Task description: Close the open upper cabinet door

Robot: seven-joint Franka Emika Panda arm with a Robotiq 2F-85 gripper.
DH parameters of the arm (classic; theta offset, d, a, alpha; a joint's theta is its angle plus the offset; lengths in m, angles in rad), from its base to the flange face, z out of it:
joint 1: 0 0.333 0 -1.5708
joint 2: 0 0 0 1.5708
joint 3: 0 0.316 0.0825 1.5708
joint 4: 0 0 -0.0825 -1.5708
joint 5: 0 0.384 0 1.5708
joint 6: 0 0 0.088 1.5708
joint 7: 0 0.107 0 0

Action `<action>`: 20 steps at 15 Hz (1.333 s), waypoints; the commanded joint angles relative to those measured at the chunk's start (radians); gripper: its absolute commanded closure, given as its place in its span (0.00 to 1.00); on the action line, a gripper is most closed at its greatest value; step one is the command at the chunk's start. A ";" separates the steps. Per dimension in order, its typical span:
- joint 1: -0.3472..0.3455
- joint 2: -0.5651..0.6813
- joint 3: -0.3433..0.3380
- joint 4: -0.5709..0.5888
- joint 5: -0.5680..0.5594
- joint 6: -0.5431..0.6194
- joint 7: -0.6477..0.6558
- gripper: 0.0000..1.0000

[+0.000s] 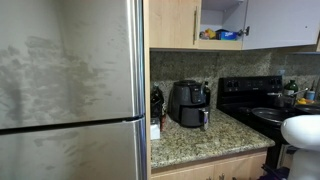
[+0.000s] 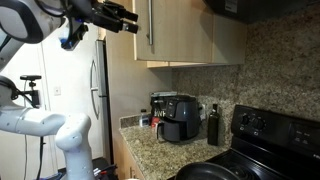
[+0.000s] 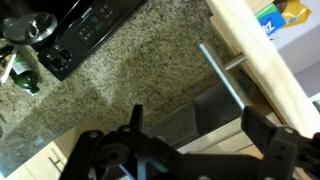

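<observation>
The upper cabinet door (image 1: 282, 22) stands swung open and shows its pale inner face, next to the open shelf (image 1: 222, 30). In an exterior view its tan outer face (image 2: 195, 30) shows, with the silver bar handle (image 2: 150, 30) along its left edge. My gripper (image 2: 124, 20) hovers just beyond that handle edge, apart from it. In the wrist view the handle (image 3: 226, 76) and the door's light wood edge (image 3: 255, 55) lie just past my open, empty fingers (image 3: 200, 130). My gripper is out of view in the exterior view that shows the pale inner face.
A brushed-steel fridge (image 1: 70, 90) fills one side. A black air fryer (image 1: 189, 103) (image 2: 178, 118) and a dark bottle (image 2: 213, 125) stand on the granite counter (image 1: 215, 140). A black stove (image 1: 262, 100) is beside it. The twin door (image 1: 173, 22) is closed. Packages (image 1: 225, 34) lie on the shelf.
</observation>
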 commanded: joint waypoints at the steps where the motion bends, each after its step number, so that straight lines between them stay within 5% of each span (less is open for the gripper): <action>1: 0.078 0.062 0.061 0.074 0.041 -0.021 0.042 0.00; 14: 0.264 -0.074 0.286 -0.036 0.057 -0.466 -0.053 0.00; 20: 0.244 -0.047 0.297 -0.023 0.052 -0.445 -0.029 0.00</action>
